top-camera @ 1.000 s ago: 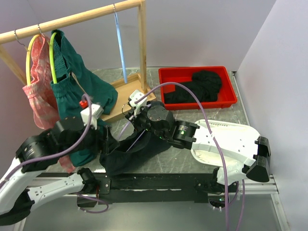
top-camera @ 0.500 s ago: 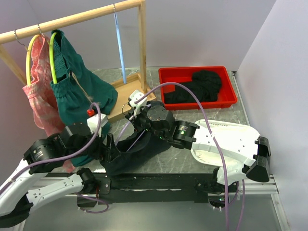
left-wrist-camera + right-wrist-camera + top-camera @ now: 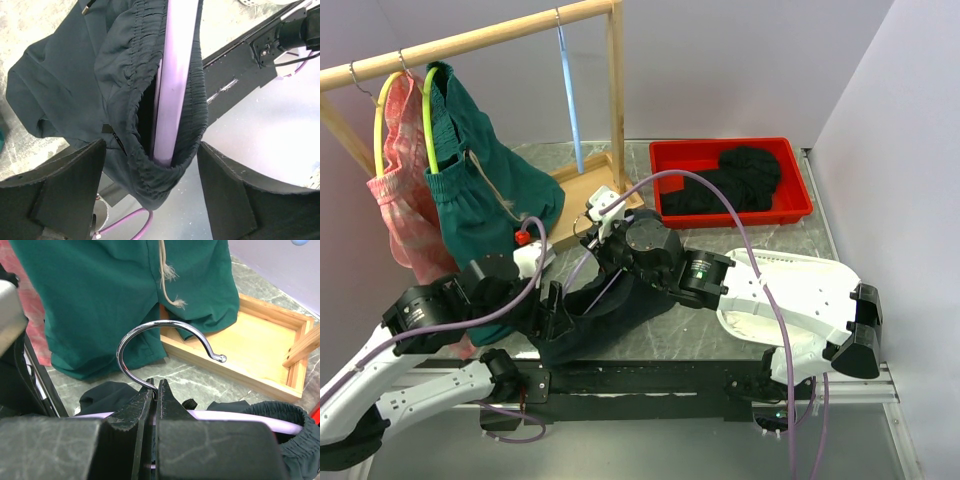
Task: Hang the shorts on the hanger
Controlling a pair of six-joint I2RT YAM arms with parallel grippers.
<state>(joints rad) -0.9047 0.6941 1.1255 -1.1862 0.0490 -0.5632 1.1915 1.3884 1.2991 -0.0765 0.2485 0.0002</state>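
The black shorts (image 3: 75,85) hang from the held hanger above the table in front of the arms (image 3: 590,325). Their elastic waistband (image 3: 125,85) is wrapped around one end of the lavender hanger (image 3: 175,70). My left gripper (image 3: 150,200) is open, and that covered hanger end hangs between its fingers (image 3: 60,185) without touching them. In the top view the left gripper (image 3: 552,305) is at the left edge of the shorts. My right gripper (image 3: 155,390) is shut on the base of the hanger's metal hook (image 3: 150,332), with the lavender bar (image 3: 240,419) running across below. The right gripper (image 3: 592,238) is above the shorts.
A wooden rack (image 3: 470,40) at the back left carries green shorts (image 3: 480,190), pink shorts (image 3: 405,180) and a light blue hanger (image 3: 570,100). Its wooden base tray (image 3: 582,195) lies just beyond the right gripper. A red bin (image 3: 800,205) with black clothes is at the back right.
My left gripper has moved down, closer to the black shorts and the hanger end. The right arm has held still on the hook.
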